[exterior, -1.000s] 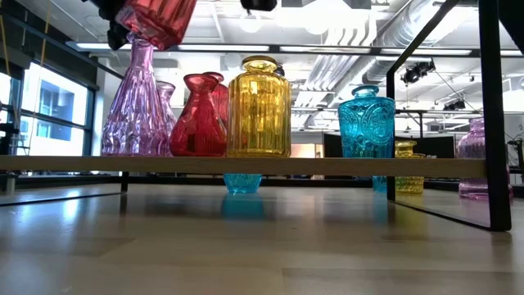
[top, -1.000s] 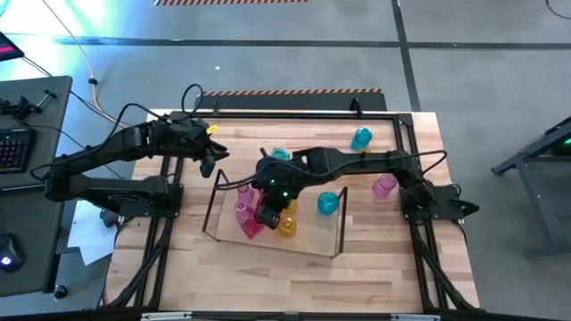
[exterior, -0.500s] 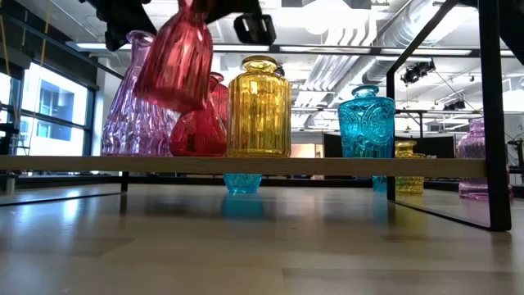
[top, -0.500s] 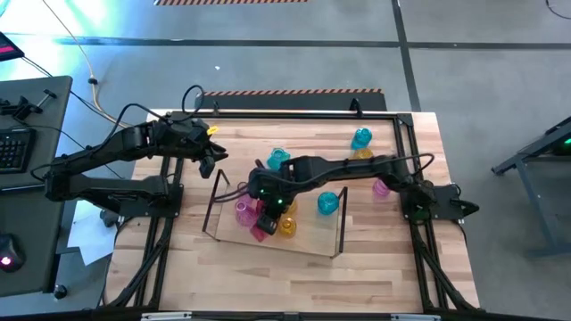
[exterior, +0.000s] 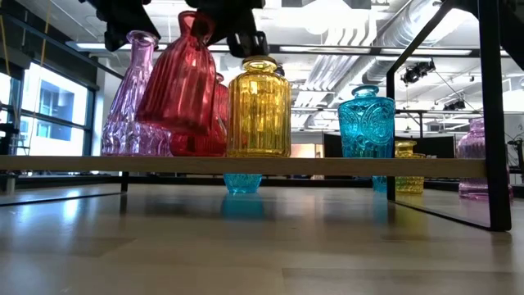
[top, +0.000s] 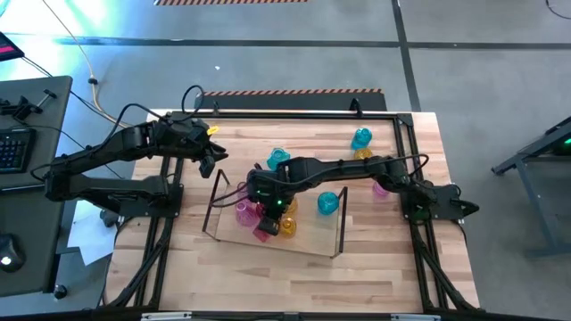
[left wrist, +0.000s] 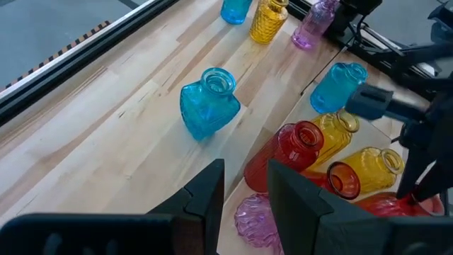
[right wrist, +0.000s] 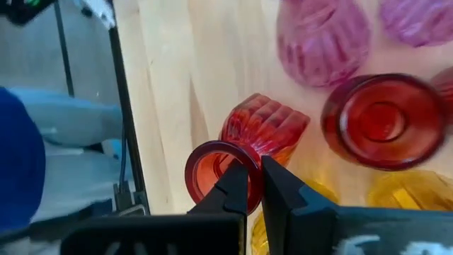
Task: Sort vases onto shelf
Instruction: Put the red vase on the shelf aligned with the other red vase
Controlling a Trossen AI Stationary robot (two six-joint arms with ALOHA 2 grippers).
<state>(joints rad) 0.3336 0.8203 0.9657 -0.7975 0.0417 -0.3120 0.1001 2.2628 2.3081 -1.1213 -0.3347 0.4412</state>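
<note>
Red vase [right wrist: 248, 134] is pinched at its rim by the right pincer [right wrist: 253, 183], clamped tight, hanging tilted over the shelf [top: 312, 242] beside a yellow vase [exterior: 259, 106]. Left pincer [left wrist: 244, 185] hovers half-open, holding nothing, above the counter [top: 268, 281].

A light wooden table [top: 375, 267] sits inside a black metal frame [top: 406, 125]. Beside it is a grey desk [top: 36, 178] with a black keyboard [top: 11, 147].
</note>
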